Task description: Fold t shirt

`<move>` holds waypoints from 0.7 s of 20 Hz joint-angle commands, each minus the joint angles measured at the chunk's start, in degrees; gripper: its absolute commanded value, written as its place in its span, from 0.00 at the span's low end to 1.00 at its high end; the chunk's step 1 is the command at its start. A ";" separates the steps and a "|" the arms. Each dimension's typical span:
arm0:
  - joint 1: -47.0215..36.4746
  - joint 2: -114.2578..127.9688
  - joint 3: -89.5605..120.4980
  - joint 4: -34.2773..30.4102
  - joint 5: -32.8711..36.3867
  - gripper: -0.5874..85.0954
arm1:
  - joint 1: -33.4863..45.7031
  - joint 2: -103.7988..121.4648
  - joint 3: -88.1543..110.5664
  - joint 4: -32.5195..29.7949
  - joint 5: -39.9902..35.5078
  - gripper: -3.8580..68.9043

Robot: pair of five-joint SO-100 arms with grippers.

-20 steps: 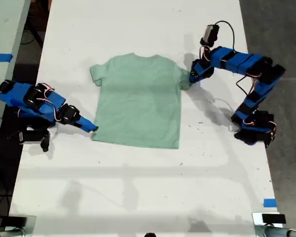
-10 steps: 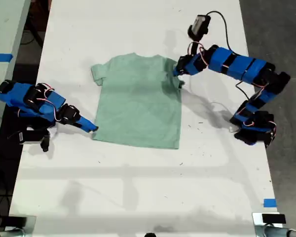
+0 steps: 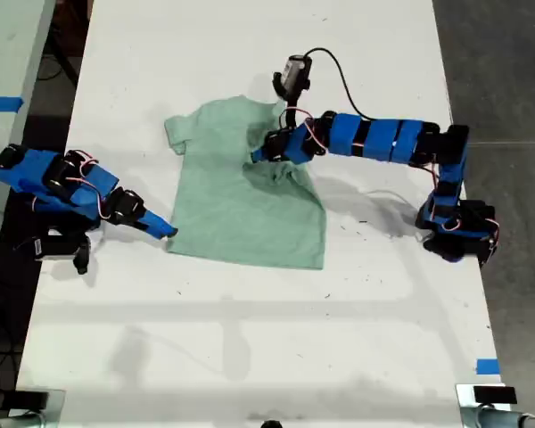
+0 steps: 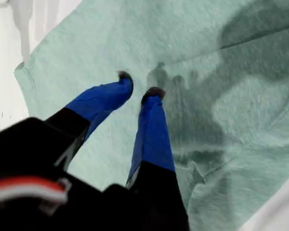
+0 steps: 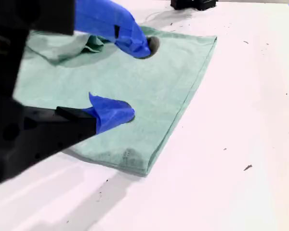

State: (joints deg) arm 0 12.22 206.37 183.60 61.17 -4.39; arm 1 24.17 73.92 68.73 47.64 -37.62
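No text, label, brand or number can be read — not on the t shirt (image 3: pixel 246 201), the arms or the tabletop (image 3: pixel 250 357).

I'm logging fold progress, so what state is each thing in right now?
t shirt: lying on the table, its sleeve side at the exterior view's right bunched inward over the body, the other sleeve flat.
my first gripper: over the shirt's chest, jaws slightly apart, nothing seen between the tips.
my second gripper: jaws wide open at the shirt's hem corner.
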 commanded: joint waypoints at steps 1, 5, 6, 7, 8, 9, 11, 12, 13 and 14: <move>0.26 0.18 0.35 0.00 -1.05 0.22 | 2.20 4.75 -7.12 10.02 0.00 0.07; 0.26 0.18 0.35 0.00 -1.05 0.22 | 5.01 22.41 4.75 17.58 0.09 0.07; 0.26 0.18 0.35 0.00 -1.05 0.22 | 4.75 27.77 10.02 17.84 0.88 0.07; 0.26 0.18 0.35 0.00 -1.05 0.22 | 4.31 33.22 15.91 18.46 2.02 0.07; 0.26 0.18 0.35 0.00 -1.05 0.22 | 3.69 39.29 22.59 18.46 3.60 0.07; 0.26 0.18 0.35 0.00 -1.05 0.22 | 2.46 45.62 29.88 17.58 5.19 0.07; 0.26 0.18 0.35 0.00 -1.05 0.22 | -0.70 57.13 44.30 15.82 8.53 0.07; 0.26 0.18 0.35 0.00 -1.05 0.22 | -2.37 62.67 51.42 14.59 10.20 0.07; 0.26 0.18 0.35 0.00 -1.05 0.22 | -3.87 68.64 58.89 12.57 11.69 0.07; 0.26 0.18 0.35 0.00 -1.05 0.22 | -4.92 74.79 66.62 10.81 13.36 0.07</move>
State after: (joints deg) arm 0 12.22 206.37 183.60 61.17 -4.39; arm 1 21.36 136.32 123.66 62.31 -27.33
